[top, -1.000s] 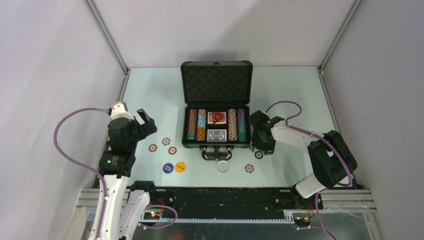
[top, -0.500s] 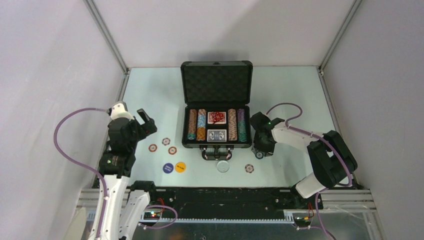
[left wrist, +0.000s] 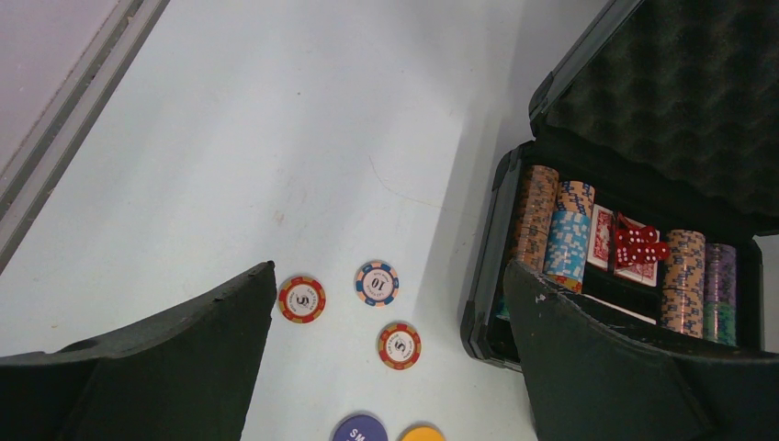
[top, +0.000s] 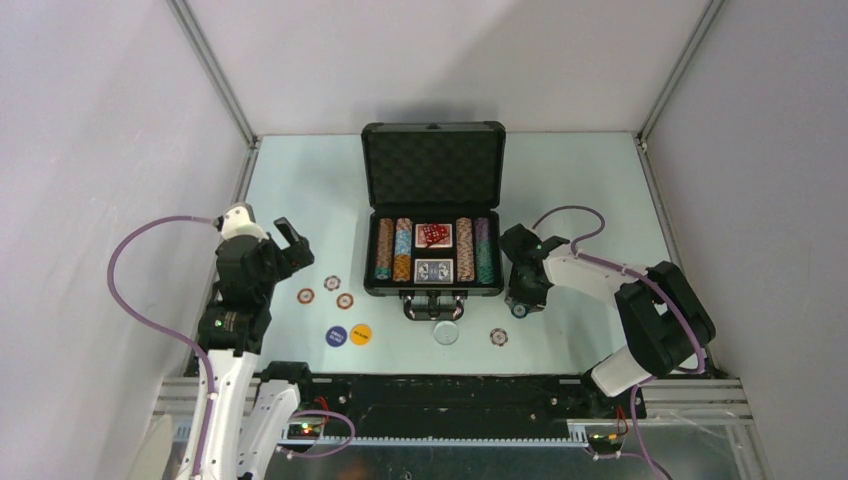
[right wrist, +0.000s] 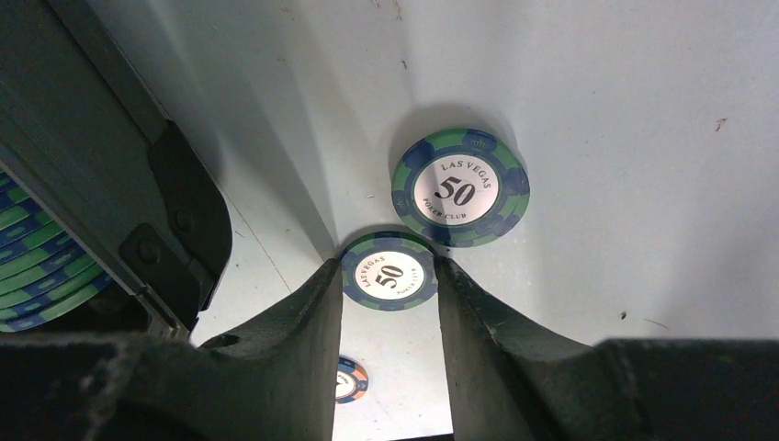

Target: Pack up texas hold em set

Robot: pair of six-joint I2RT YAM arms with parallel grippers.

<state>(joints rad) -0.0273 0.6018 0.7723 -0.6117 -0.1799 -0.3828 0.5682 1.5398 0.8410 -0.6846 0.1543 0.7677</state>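
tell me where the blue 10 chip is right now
Left wrist view: the blue 10 chip lies flat on the table left of the open case, just beyond the two red 5 chips.

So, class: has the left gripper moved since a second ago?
No. In the top view the left gripper hangs at the same spot as before, beside the loose chips and left of the case.

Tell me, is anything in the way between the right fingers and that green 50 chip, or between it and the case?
Nothing visible. The green 50 chip sits between the right fingers, and the open case is right beside it; only the case's own side wall must be cleared. A second 50 chip lies just beyond, right against the first.
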